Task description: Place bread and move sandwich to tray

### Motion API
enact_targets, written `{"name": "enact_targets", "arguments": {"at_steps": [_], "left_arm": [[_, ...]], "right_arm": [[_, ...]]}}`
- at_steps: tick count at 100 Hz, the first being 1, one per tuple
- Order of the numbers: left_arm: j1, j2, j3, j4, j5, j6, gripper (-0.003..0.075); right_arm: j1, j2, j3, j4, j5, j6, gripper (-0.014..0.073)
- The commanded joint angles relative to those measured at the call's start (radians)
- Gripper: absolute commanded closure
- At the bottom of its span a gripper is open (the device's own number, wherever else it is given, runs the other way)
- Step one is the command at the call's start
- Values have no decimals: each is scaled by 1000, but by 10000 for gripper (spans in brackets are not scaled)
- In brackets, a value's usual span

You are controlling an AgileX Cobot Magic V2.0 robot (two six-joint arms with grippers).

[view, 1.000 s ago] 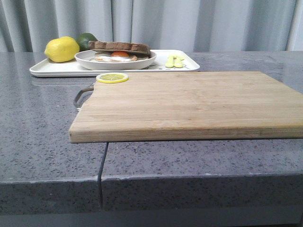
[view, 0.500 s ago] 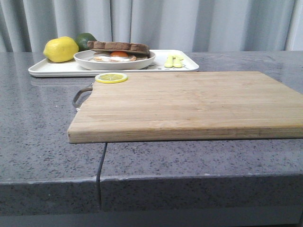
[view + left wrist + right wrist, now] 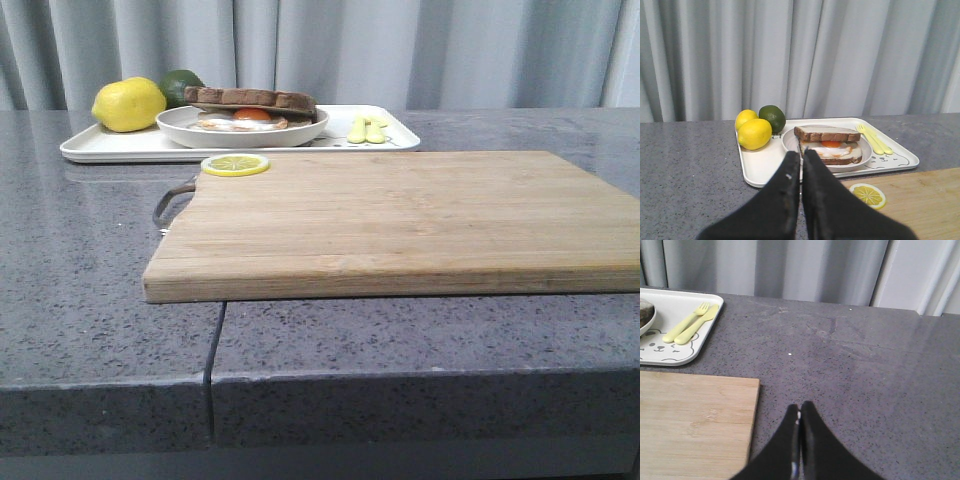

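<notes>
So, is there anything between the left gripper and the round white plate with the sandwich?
Nothing visible stands between them. In the left wrist view, the shut left gripper points straight at the round white plate holding the brown-crusted sandwich, which already sits on the flat white rectangular tray.

Whole front view sits slightly shifted left against a second ago: tray (image 3: 120, 148), sandwich (image 3: 250, 100) and cutting board (image 3: 400, 220) alike. No change over the last half second.
</notes>
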Motion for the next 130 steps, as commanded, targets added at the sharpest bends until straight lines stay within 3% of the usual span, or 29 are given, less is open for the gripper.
{"name": "enact_targets", "arguments": {"at_steps": [1,30,41,84,130], "left_arm": [[-7,4,-28,-6,-77,2,740],[-7,-1,-10,-6,-73,2,740],[2,-38,52,89,-75,2,740],[203,-355,350,149,-65,2,740],[227,-499,432,178,17,2,740]], "right_arm": [[-6,-5,-28,-11,-72,1,663],[-6,-5,-28,-11,-72,1,663],[-6,-5,-28,-11,-72,1,663],[-6,-5,-28,-11,-72,1,663],[-6,-5,-28,-11,-72,1,663]]}}
